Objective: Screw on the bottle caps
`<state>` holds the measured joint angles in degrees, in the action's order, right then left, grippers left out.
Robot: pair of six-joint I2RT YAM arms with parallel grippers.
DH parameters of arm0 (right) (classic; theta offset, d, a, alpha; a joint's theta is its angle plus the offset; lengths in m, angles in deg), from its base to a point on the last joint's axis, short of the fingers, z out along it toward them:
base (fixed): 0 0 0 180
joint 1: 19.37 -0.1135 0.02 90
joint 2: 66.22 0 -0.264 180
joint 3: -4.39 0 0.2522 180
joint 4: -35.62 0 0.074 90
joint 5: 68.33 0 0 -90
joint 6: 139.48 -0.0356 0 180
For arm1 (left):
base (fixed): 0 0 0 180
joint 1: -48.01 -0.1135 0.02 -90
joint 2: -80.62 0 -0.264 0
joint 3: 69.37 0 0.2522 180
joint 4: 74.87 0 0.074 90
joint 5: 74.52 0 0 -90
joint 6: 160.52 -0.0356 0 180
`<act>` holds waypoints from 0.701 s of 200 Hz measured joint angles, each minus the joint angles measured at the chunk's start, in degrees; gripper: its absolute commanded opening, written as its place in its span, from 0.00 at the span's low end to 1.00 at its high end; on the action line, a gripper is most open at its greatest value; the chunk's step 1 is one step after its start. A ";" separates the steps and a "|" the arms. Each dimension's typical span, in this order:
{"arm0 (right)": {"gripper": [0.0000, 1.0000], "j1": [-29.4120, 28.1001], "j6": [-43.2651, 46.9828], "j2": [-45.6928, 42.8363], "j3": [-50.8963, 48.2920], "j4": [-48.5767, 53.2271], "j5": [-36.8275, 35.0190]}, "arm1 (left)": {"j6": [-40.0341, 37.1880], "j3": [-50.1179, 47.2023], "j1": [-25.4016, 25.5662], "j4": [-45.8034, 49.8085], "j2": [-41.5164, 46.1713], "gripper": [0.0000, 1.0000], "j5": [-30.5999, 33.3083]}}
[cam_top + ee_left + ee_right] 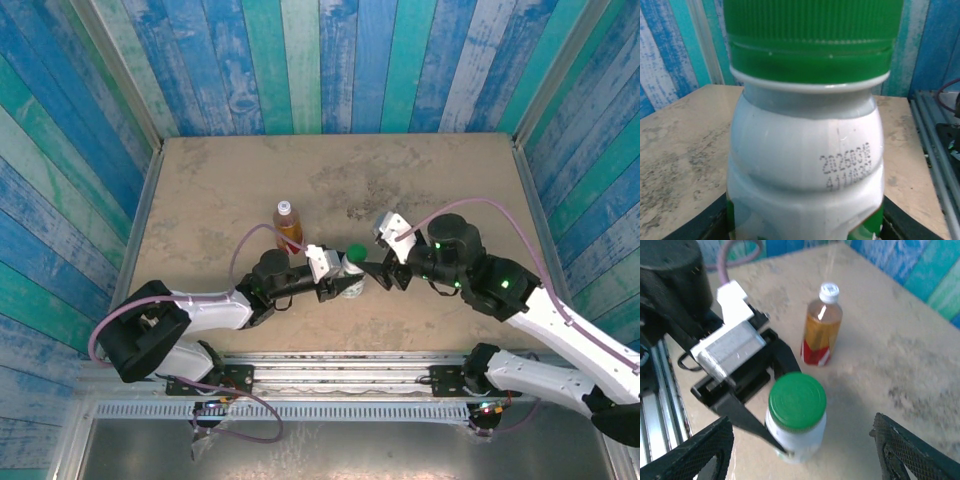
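**Held bottle.** The white bottle [794,442] is held upright above the counter [900,355], near the middle and toward the arms' edge. The left gripper [343,280] is pressed together on its upper body, one finger on each side, not far below the neck. This grip acts as a vice. It keeps the bottle from turning or tipping and leaves the top free for the other arm.

**Green cap.** The green cap [797,400] sits on the neck of the white bottle. In the left wrist view it lies level, with its lower ring close above the bottle's white collar, so it looks threaded down. The pictures do not show how tight it is.

**Right arm.** The right gripper [802,420] hovers over the cap with its fingers [695,452] spread wide, one to each side, touching nothing. Judged from this pose, it is lined up to close on the ribbed rim for a turn. The wide spread gives clearance so the cap is not knocked.

**Second bottle.** The amber bottle [821,335] stands upright farther from the arm bases and to the left of the held bottle, apart from both grippers. The white cap [829,290] is on its neck, and whether it is fully screwed home cannot be told. Standing there, it is out of the working arms' way.

**Caution.** If the left gripper's hold slips, the white bottle will likely spin with the cap instead of tightening.
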<state>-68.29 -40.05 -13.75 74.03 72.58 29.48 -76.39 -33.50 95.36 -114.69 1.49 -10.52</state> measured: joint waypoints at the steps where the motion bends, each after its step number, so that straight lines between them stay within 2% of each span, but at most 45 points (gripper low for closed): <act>1: 0.76 0.00 0.07 0.15 -0.07 -0.33 0.04 | 0.00 0.00 0.00 0.00 0.00 0.54 -0.07; 82: 0.67 0.00 0.42 5.75 -2.14 -4.83 0.94 | 0.39 0.00 0.00 -0.09 0.00 0.54 -0.98; 110: 0.49 0.00 0.00 6.67 -2.43 -4.85 1.57 | 0.44 -0.07 -0.02 -0.66 0.02 0.55 -0.61; 131: 0.38 0.00 -0.46 7.21 -2.43 -4.90 2.51 | 0.55 -0.07 -0.07 -0.81 0.02 0.56 -0.15; 140: 0.36 0.00 -0.72 7.32 -2.43 -4.96 2.71 | 0.50 -0.15 -0.07 -0.81 0.02 0.56 0.00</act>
<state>-68.29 -40.77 -6.43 71.60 67.62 32.19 -75.89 -33.65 95.30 -115.50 1.51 -10.52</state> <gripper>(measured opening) 0.402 0.561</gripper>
